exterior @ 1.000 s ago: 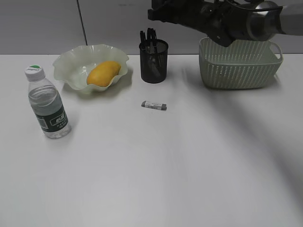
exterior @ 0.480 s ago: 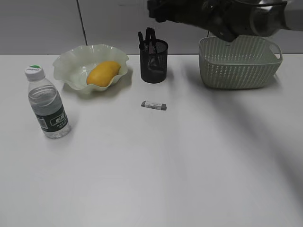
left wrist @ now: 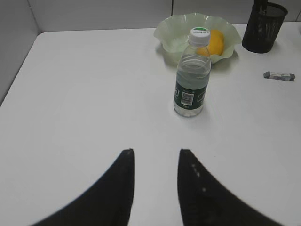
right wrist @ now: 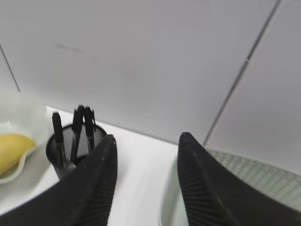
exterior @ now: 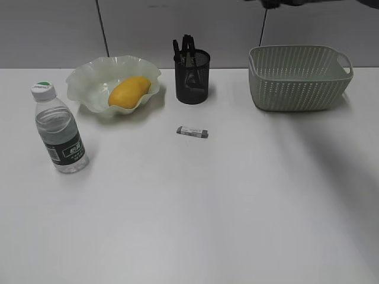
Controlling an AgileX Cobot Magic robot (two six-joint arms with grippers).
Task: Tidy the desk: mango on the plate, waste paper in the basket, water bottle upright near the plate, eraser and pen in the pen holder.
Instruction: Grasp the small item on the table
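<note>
1. Left gripper [left wrist: 155,157]: jaws parted by a narrow gap, nothing between them; it hangs over bare table [exterior: 237,207] on the near side of the water bottle [left wrist: 192,71].
2. Right gripper [right wrist: 146,146]: jaws apart, empty, held high between the pen holder [right wrist: 70,150] and the basket [right wrist: 244,188], facing the wall.
3. Landmark: the plate [exterior: 89,80], at the back left of the table in the exterior view.
4. Mango [exterior: 129,91] lies in the plate, long axis slanted.
5. Water bottle stands upright, cap on, near the plate on its front-left side, not touching it.
6. Pen holder stands just right of the plate; dark pens [exterior: 188,47] stick up out of it.
7. Eraser [exterior: 192,131] lies flat on the table in front and to the right of the plate, forward of the pen holder, apart from both.
8. Basket stands far right of the plate, past the pen holder; its inside can be seen.
</note>
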